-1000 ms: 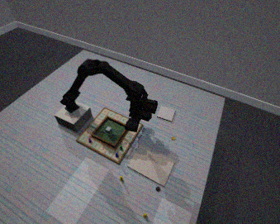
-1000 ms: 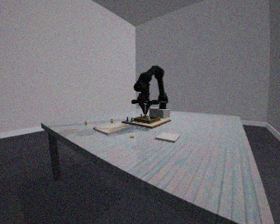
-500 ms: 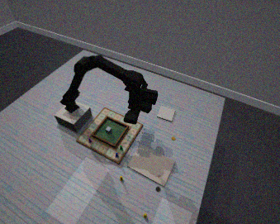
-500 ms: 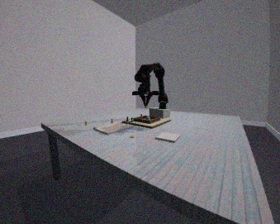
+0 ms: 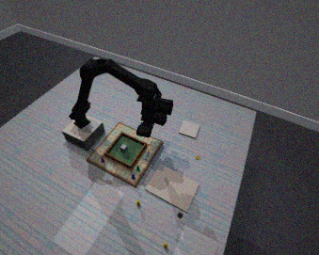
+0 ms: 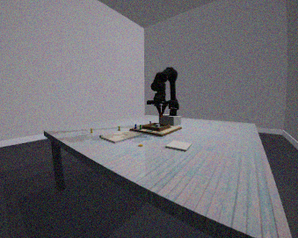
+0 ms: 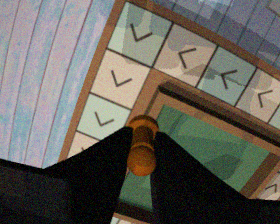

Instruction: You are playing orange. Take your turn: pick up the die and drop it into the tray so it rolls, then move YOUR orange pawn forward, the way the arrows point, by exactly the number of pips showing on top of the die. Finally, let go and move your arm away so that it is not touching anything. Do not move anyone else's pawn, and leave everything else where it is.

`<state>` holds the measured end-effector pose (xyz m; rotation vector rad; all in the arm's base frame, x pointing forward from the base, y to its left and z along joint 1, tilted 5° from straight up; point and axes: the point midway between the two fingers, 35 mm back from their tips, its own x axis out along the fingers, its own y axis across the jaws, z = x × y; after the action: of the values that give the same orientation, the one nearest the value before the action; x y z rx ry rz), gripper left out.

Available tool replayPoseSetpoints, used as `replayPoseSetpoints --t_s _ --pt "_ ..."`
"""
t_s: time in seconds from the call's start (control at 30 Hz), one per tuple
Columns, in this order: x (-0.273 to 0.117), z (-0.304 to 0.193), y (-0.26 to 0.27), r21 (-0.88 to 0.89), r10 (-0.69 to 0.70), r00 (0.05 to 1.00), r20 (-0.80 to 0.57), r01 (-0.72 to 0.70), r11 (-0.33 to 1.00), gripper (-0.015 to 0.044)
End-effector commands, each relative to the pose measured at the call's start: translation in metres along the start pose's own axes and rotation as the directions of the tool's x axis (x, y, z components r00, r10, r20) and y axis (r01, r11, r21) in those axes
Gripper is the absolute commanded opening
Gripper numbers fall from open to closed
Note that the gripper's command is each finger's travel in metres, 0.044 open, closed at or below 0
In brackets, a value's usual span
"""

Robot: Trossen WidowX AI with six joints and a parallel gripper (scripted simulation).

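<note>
My gripper point(image 5: 144, 132) point(image 6: 161, 114) point(image 7: 143, 138) is shut on the orange pawn point(image 7: 142, 159), which is held above the game board point(image 5: 151, 152) point(image 7: 120, 80). In the wrist view the pawn overlaps the edge between the left column of arrow squares and the tray. The square green tray point(image 5: 134, 156) point(image 7: 210, 150) has a brown rim and sits in the middle of the board. The pale die point(image 5: 123, 147) lies in the tray; its pips are too small to read. The die is not visible in the wrist view.
On the board stand a purple pawn point(image 5: 103, 160), a green pawn point(image 5: 138, 168) and a blue pawn point(image 5: 134, 176). Beyond it are yellow pawns point(image 5: 138, 203) point(image 5: 166, 246), a dark round piece point(image 5: 180, 215), an orange-yellow piece point(image 5: 198, 157) and flat pale panels point(image 5: 189, 129) point(image 5: 183, 191).
</note>
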<state>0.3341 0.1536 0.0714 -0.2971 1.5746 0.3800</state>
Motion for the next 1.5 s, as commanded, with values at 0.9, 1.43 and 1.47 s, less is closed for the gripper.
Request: replayPoseSetpoints --t_s 0.9,1.43,1.47 --pt "0.052 -0.09 0.046 0.003 0.009 1.0 -0.001 -0.009 1.0 0.0" --pt "0.088 -0.092 0.047 0.003 0.009 1.0 -0.001 -0.009 1.0 0.0" --pt "0.088 -0.092 0.047 0.003 0.009 1.0 -0.001 -0.009 1.0 0.0"
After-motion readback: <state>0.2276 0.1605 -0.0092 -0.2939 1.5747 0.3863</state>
